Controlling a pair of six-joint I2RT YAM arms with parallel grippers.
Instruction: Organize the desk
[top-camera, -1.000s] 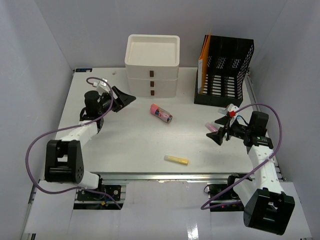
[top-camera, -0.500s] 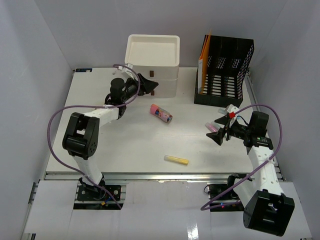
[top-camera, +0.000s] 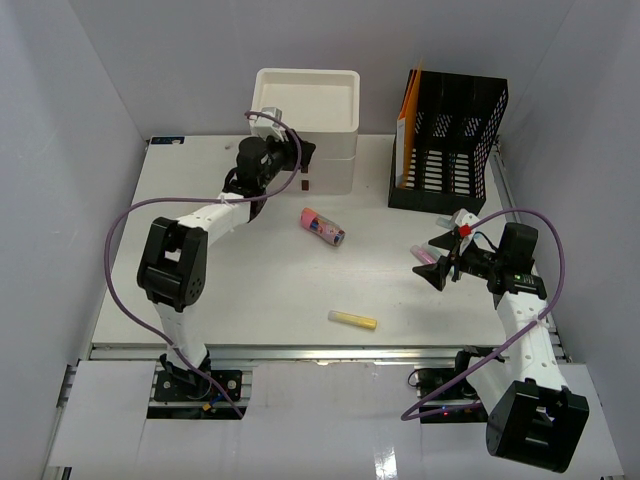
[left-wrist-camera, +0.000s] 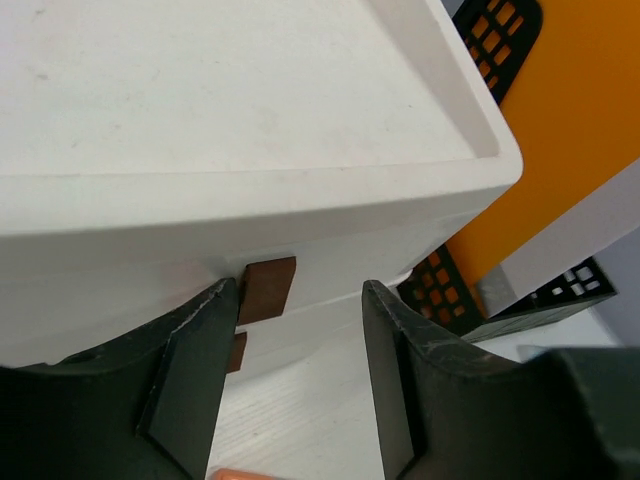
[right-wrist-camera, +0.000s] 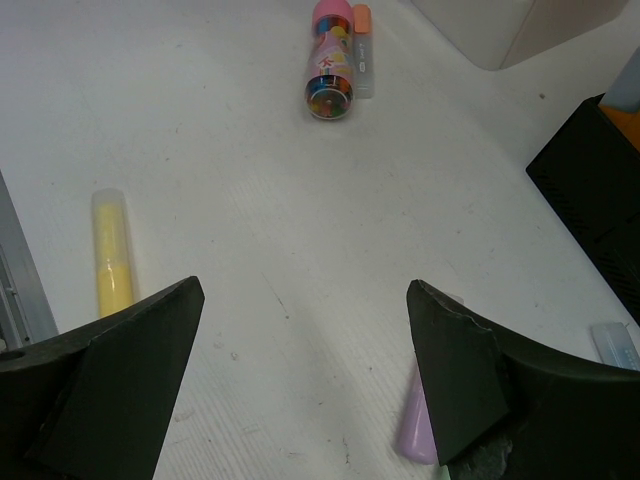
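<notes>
The white desk (top-camera: 250, 280) holds a pink tube (top-camera: 322, 227), a yellow highlighter (top-camera: 353, 320) and a purple pen (top-camera: 425, 257). My left gripper (top-camera: 303, 165) is open at the front of the cream drawer unit (top-camera: 305, 100). In the left wrist view its jaws (left-wrist-camera: 300, 300) stand apart, and the left finger (left-wrist-camera: 190, 360) is beside a brown drawer tab (left-wrist-camera: 268, 288). My right gripper (top-camera: 437, 262) is open and empty, raised over the desk. In the right wrist view (right-wrist-camera: 305, 300) the purple pen (right-wrist-camera: 418, 425) lies by the right finger, partly hidden.
A black file organizer (top-camera: 450, 140) with an orange folder stands at the back right. A metal rail (top-camera: 320, 352) runs along the near edge. In the right wrist view the highlighter (right-wrist-camera: 112, 255) lies left, and the pink tube (right-wrist-camera: 331, 55) beside an orange-capped stick (right-wrist-camera: 362, 50) lies ahead.
</notes>
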